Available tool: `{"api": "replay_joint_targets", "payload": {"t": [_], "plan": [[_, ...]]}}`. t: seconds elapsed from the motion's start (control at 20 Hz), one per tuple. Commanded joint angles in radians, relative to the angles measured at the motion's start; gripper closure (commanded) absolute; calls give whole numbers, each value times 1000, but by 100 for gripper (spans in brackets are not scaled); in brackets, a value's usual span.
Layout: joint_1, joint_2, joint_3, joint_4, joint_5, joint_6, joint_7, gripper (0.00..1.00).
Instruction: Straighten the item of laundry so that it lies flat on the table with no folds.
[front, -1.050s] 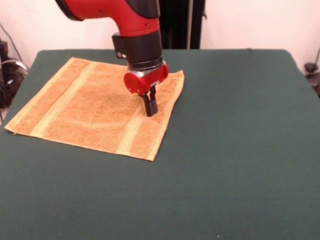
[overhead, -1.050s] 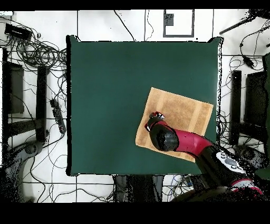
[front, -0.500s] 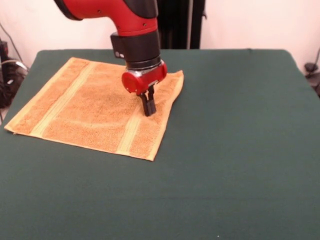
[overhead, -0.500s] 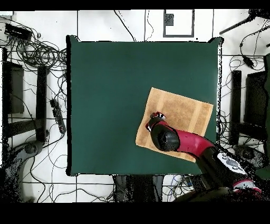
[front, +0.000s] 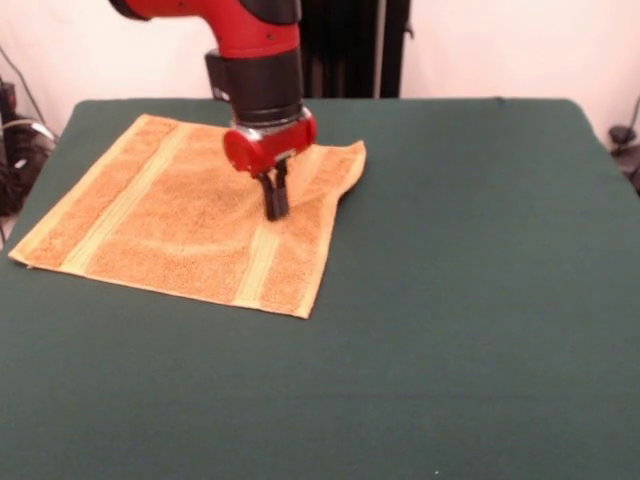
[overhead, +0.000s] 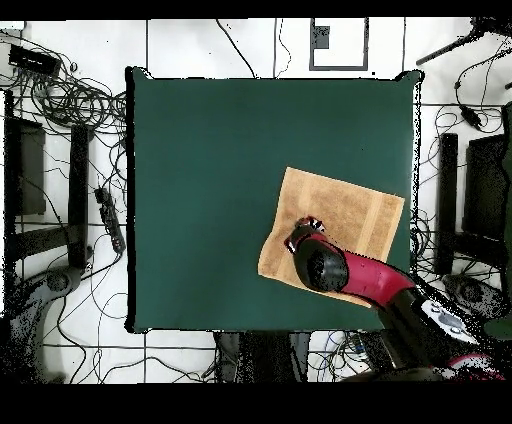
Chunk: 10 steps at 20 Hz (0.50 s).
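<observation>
Towel: it lies spread on the table, in the left part of the front view and reaching close to the table's left edge. In the overhead view the towel sits in the lower right part of the green top.
Flatness: most of it is flat, and I see no layer folded over. Soft ripples bend around the place where the gripper touches, and the right edge near the far right corner looks a little wavy.
Bands: 2 paler woven bands run across it, 1 near the left side and 1 under the gripper.
Gripper: it points straight down with its tips on the cloth, at the right band.
Fingers: narrow, almost together; I cannot tell if a little pinch of cloth is between them or if they only press on it.
Why it stands so: in my judgement the tips press down to drag the cloth, and this explains the ripples around them.
Progress: nearly finished, I think; only the ripples and the wavy edge remain.
Risk: dragging toward the middle could gather more cloth.
</observation>
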<state>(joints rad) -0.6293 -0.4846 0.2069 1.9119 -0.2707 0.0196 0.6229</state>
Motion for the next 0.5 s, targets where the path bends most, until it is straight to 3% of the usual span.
{"api": "replay_joint_targets", "payload": {"t": [0.05,0.5], "plan": [[66,-108,-88,75,114,107,352,100],[86,-205,-77,132,214,171,344,100]]}}
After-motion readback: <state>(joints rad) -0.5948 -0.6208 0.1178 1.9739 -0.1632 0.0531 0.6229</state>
